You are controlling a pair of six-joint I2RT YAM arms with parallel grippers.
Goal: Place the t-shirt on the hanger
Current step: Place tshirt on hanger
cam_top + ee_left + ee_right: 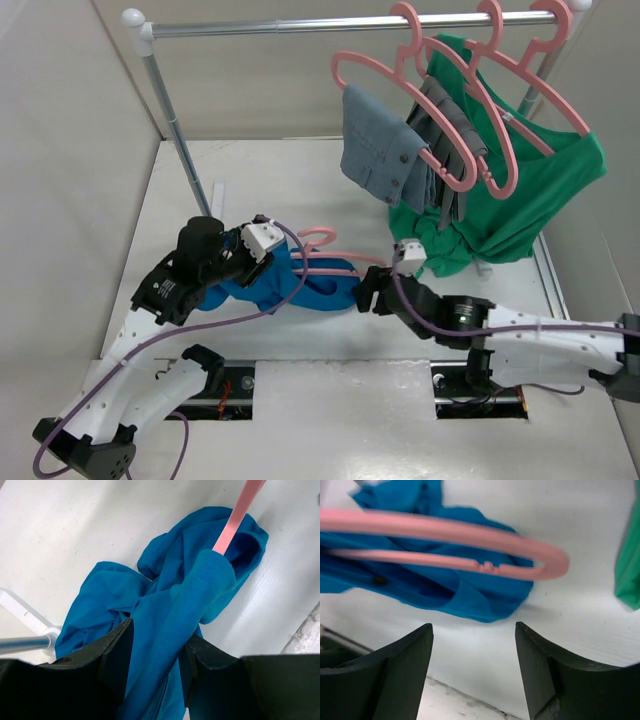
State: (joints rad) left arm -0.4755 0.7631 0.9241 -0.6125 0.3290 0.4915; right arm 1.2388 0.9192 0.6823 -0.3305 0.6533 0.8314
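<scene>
From above, the blue t-shirt (300,285) lies crumpled on the white worktop (300,180), left of its middle and nearer the near edge. The two arms meet over it from either side. The left wrist view settles what that view cannot: the left gripper (157,635) is clenched on a thick fold of the shirt, and cloth fills the gap between its black fingers (112,655). It also shows one pink arm of the hanger (235,517) running into a ribbed opening of the shirt — whether collar or sleeve I cannot tell. The right wrist view shows the hanger's other end, a rounded loop over the blue cloth that reaches past the cloth's edge above bare worktop. There the right gripper (473,630) stands released, jaws apart with nothing between them, just short of the loop. Along the far edge, a metal rack (340,22) carries three more pink hangers (400,70) — bearing grey garments (385,150) and a green shirt (540,200).
</scene>
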